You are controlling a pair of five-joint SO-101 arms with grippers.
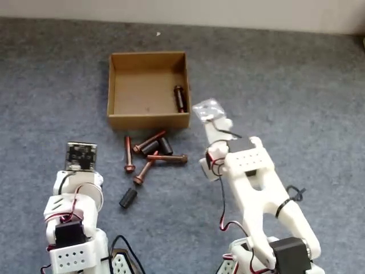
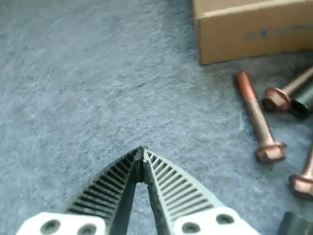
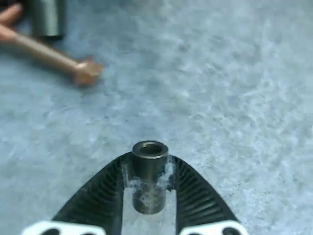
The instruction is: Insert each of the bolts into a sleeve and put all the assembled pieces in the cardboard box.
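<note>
An open brown cardboard box (image 1: 148, 121) is holding one dark-sleeved bolt (image 1: 180, 98) at its 3 o'clock wall. Copper-coloured flanged metal bolts (image 1: 129, 154) and dark cylindrical metal sleeves (image 1: 165, 145) are lying scattered at its 6 o'clock. A further dark sleeve (image 3: 149, 176) is standing upright, pinched in the right gripper (image 3: 149, 156).

Indoor setup on grey carpet (image 1: 51, 85)

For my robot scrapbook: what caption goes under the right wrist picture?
The right tool grips a dark sleeve, its open end showing, over grey carpet with a copper bolt lying nearby.
</note>
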